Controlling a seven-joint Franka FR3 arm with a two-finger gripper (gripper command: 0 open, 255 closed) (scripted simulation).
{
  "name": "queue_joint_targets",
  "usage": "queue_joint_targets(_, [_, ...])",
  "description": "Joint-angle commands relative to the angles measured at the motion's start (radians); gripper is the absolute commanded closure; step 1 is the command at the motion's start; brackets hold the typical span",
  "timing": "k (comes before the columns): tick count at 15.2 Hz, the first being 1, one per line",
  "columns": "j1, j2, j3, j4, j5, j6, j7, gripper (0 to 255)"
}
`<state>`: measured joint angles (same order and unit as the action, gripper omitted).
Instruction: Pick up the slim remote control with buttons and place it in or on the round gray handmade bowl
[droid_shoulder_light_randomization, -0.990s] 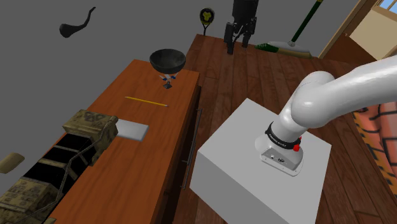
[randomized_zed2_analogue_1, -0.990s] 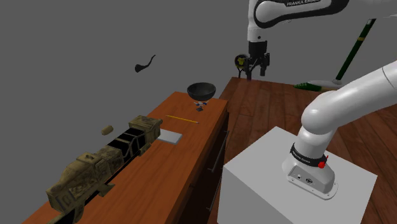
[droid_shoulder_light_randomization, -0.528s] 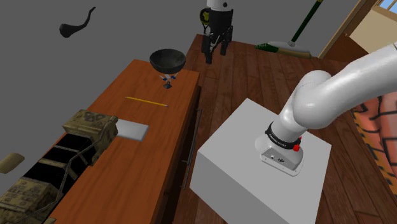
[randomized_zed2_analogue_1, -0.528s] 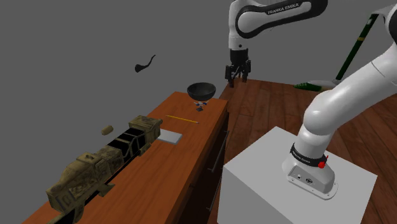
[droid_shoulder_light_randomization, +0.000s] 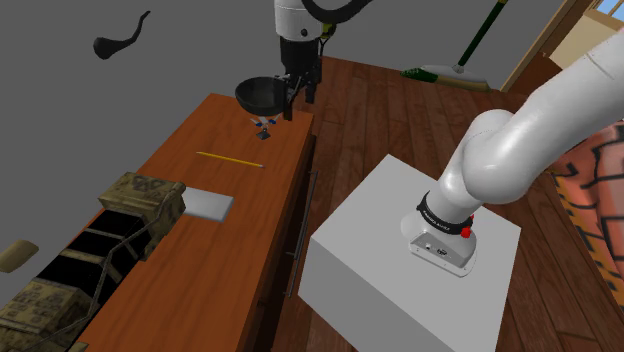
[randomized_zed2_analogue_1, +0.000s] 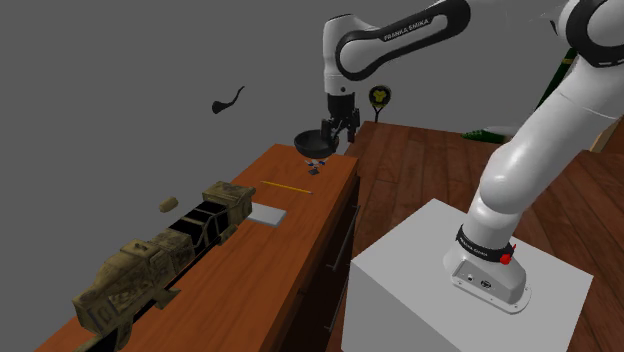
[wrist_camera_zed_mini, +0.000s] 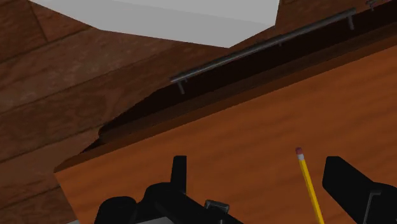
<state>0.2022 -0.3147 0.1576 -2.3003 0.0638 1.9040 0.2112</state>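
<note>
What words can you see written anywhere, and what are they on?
"FRANKA EMIKA": white letters on the dark band of the arm, in the second exterior view.
Small marking on the arm's base, by the red dot: too small to read.
No other readable words.

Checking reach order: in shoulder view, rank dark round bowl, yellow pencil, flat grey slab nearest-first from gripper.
1. Dark round bowl, right beside the gripper.
2. Yellow pencil, mid-counter.
3. Flat grey slab, beyond the pencil.
</note>
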Motion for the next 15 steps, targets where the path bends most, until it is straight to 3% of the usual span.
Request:
queue_joint_targets(1, [0.018,0.063,0.028,0.040,0.000,0.031,0.014,0])
queue_joint_targets(8, [0.073,0.268,0.106,0.179,-0.037,0.117,0.058,0])
queue_joint_targets(15, [0.143,0.482,0.165,0.359,-0.118,0.163,0.112,0])
